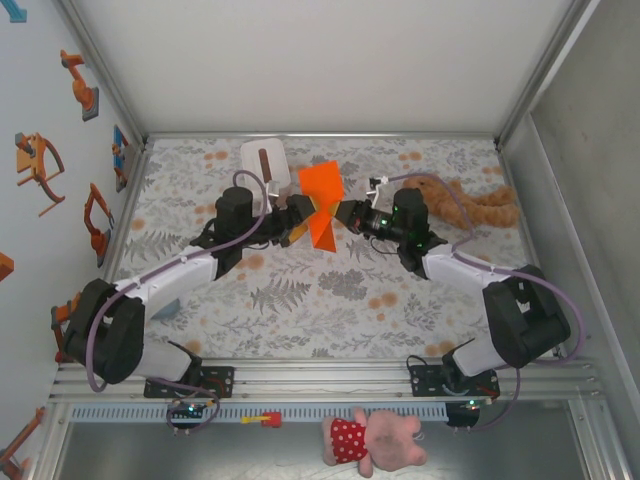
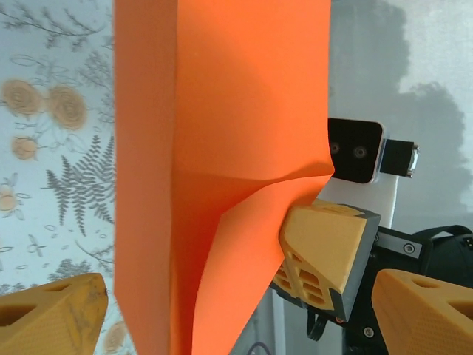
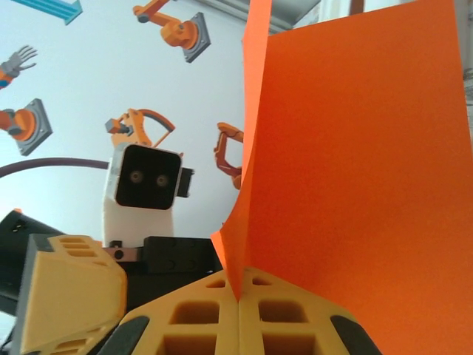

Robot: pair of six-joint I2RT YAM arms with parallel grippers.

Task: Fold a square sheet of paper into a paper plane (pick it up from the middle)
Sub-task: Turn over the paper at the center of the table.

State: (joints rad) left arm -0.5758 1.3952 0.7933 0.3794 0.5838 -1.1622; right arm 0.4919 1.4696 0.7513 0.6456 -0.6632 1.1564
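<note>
Orange square sheet of paper (image 1: 322,200) is held upright just right of the tissue box (image 1: 265,160), its edge clamped in the closed right pincer (image 3: 238,296). It stands between the spread jaws of the empty left pincer (image 1: 303,222).

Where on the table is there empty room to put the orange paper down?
The widest bare patch of table is the near middle, between the left arm and right arm. A smaller one lies far left, beside the tissue box. It is crowded mid-table around the paper, and far right by the plush toy.
</note>
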